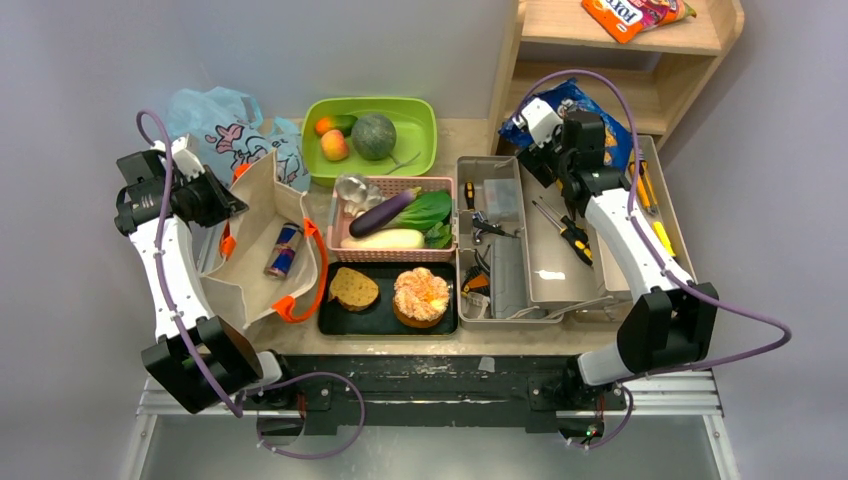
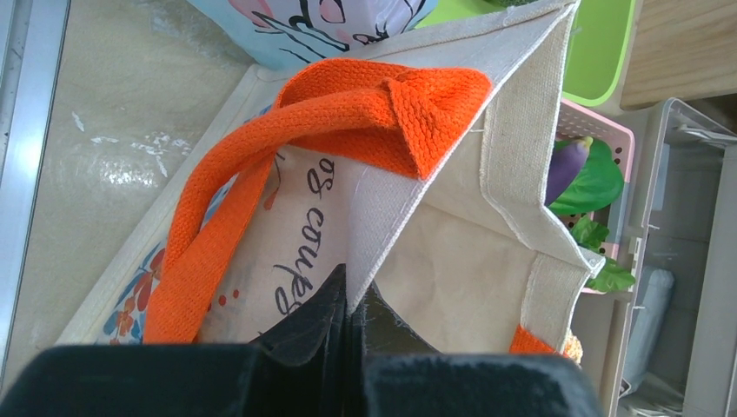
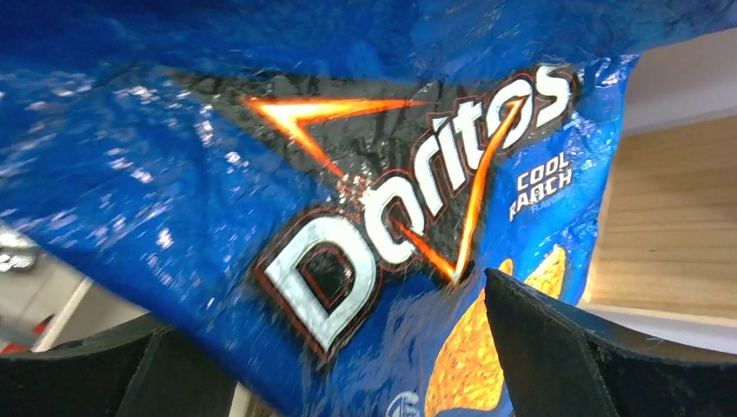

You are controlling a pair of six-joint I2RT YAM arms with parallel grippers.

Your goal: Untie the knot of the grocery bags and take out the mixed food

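Back the right end effector [image 3: 317,308], spread around the blue snack pack [image 1: 612,145] at upper right, straight off; the left end effector [image 2: 349,295] pinches the canvas tote [image 2: 452,261].

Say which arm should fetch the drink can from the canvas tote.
Right, probably: the right gripper stands open over the blue snack pack, holding nothing; the left gripper is shut on the canvas tote, propping its rim up.
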